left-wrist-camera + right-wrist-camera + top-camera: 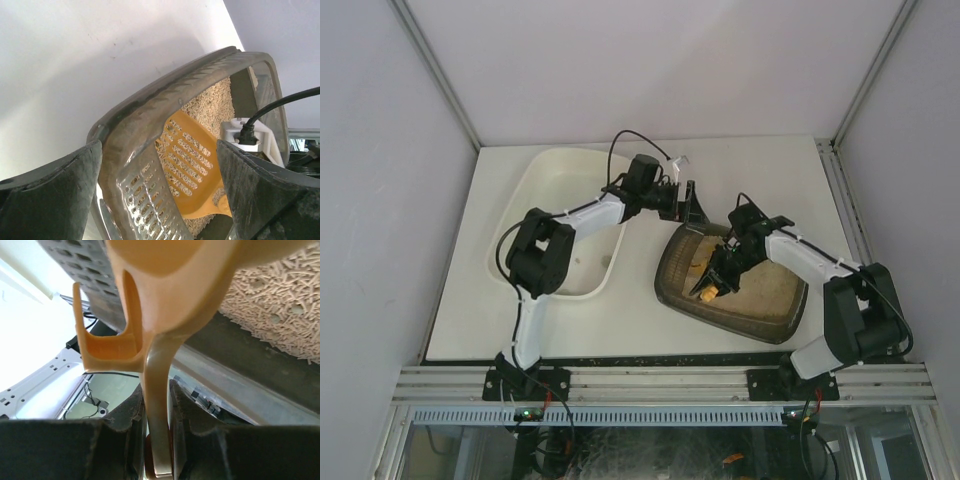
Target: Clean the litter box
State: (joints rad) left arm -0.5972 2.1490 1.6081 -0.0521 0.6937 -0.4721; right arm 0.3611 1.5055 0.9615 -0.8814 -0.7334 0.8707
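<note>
The dark brown-grey litter box (740, 322) with pale litter (770, 285) sits right of centre. My left gripper (685, 205) is open at its far left corner. In the left wrist view the jaws (157, 150) stand wide apart with the box's thick rim (165, 95) between them, nearer the left finger (50, 195). My right gripper (722, 272) is inside the box, shut on the handle of an orange slotted scoop (705, 290). The scoop's blade (195, 165) lies on the litter against a perforated grey wall. In the right wrist view (157, 400) the handle (157, 430) is clamped between the fingers.
A larger plain white tub (560, 180) stands left of the litter box, under the left arm. The white table (780, 165) ends at grey walls behind and at the sides. The aluminium rail (660, 385) with the arm bases runs along the near edge.
</note>
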